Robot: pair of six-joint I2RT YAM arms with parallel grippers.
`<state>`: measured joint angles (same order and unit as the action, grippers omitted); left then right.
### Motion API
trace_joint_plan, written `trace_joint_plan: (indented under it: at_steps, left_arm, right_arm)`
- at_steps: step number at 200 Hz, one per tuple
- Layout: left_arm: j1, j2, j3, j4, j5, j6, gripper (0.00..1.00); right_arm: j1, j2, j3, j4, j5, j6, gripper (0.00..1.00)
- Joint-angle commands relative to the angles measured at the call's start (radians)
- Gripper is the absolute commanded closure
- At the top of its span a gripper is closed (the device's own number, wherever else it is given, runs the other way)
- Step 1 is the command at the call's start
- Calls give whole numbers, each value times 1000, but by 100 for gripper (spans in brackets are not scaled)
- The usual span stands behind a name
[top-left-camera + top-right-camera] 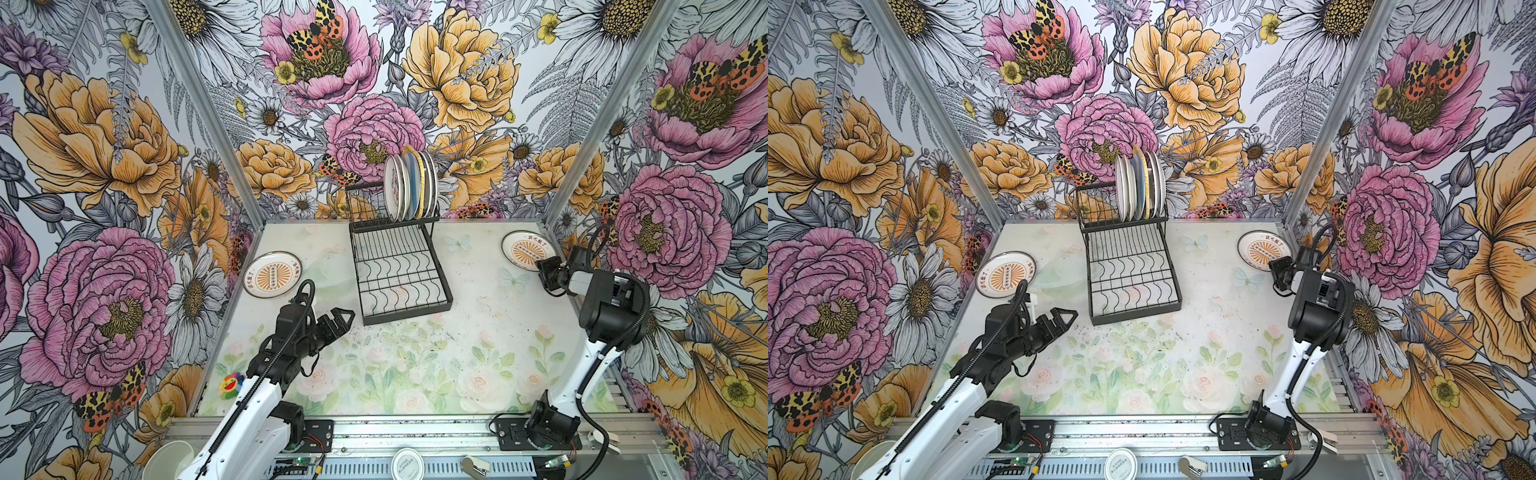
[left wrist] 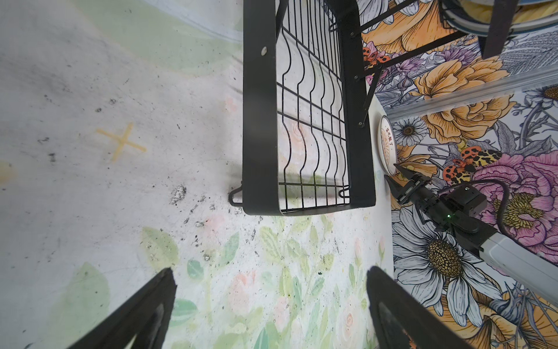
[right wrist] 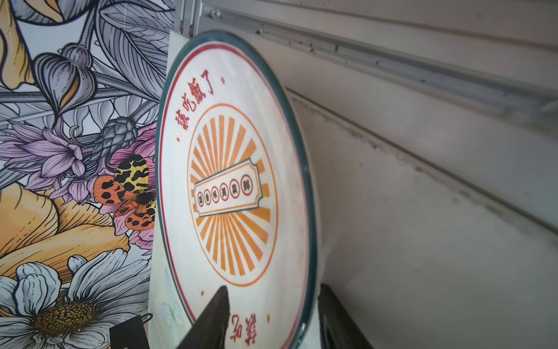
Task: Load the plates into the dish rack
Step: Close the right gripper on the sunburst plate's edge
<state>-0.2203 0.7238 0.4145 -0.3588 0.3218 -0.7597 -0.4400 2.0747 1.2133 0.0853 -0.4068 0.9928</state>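
Your black wire dish rack [image 1: 407, 316] sits in the centre of both top views. It has a flat lower grid of thin wavy wires inside a smooth dark metal band. On its raised back tier, upper centre of the frame, a row of upright plates [image 1: 409, 187] stands on edge, mostly glossy white discs, with one blue-striped and one yellow among them.

Two more plates lie flat on the pale, scuffed floral table [image 1: 415, 365]. The left sunburst plate [image 1: 272, 275], round and white with an orange rayed centre, is at centre left. The right sunburst plate [image 1: 528, 249], its twin, is at centre right near the wall.

Your right gripper [image 1: 542, 266] is at that plate. In the right wrist view its dark pointed fingers [image 3: 217, 308] straddle the thin teal rim, one over the glazed face and one beyond the edge. You cannot tell whether they pinch it.

Your left gripper [image 2: 270, 272] is spread wide and holds nothing. It is above the table near the rack's near left corner.
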Motion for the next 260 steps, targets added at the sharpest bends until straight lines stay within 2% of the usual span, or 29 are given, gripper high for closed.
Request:
trace_joint_plan:
  at_steps: [1, 66, 109, 166, 260]
  left_arm:
    - [0, -7, -6, 15, 5, -3, 1]
    - [0, -23, -5, 0, -1, -10, 1]
    - [0, -30, -5, -3, -3, -15, 1]
    - [-2, -45, 0, -12, -4, -16, 1]
    - [-23, -47, 18, -13, -16, -13, 1]
  right_arm:
    - [-5, 45, -19, 65, -10, 60, 56]
    - [-3, 83, -20, 120, -29, 133, 75]
    - [-2, 97, -24, 139, -35, 158, 100]
    - [-2, 75, -66, 214, -53, 187, 100]
    - [2, -122, -182, 260, -142, 178, 100]
